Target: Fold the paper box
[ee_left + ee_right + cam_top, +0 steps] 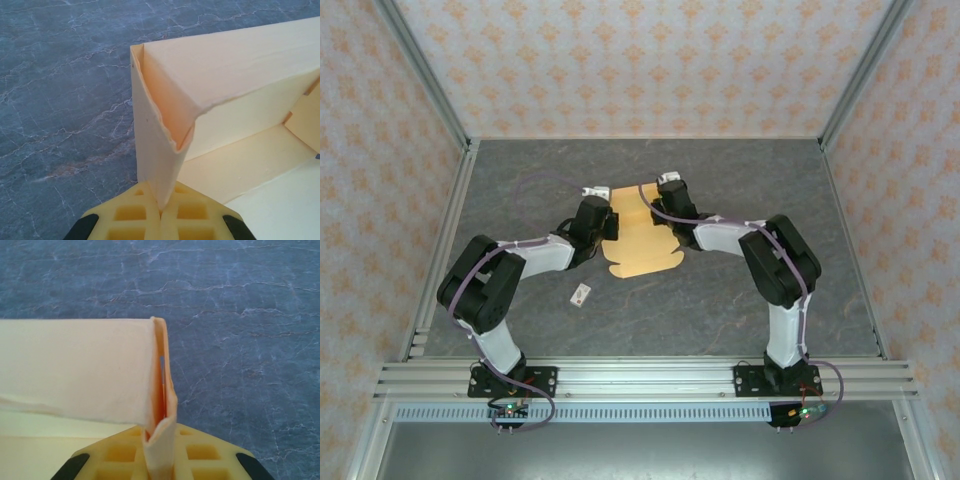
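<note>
The paper box [638,240] is a light orange-tan cardboard sheet, partly folded, lying mid-table between the arms. My left gripper [603,213] is shut on its left side wall; in the left wrist view the folded corner of the paper box [165,145] rises from between the yellow fingertips [130,215], with the inner floor to the right. My right gripper [665,192] is shut on the right side wall; in the right wrist view the doubled flap of the paper box [161,405] stands pinched between the yellow fingertips [210,457].
A tiny white tag [582,294] lies on the grey marbled table [720,300] in front of the left arm. Aluminium rails [450,200] and patterned walls enclose the table on three sides.
</note>
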